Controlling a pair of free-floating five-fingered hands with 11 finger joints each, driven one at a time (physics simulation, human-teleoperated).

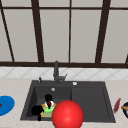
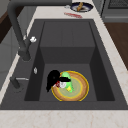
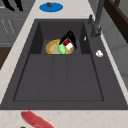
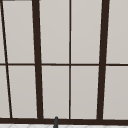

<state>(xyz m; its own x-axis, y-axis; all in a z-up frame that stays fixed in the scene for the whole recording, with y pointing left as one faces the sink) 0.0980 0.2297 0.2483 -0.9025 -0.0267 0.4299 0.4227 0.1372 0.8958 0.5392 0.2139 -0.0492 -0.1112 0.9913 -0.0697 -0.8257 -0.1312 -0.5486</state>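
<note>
Front view alone shows a red ball [image 1: 67, 114] hiding the plate [image 1: 44, 113].

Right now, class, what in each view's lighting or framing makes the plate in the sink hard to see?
Front view: a red ball near the camera covers part of the plate. Left side view: flat light, no glare; the black right hand blends into the dark sink. Right side view: even light, no glare.

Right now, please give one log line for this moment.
hand | touching red-white item | over yellow plate | inside sink
</note>
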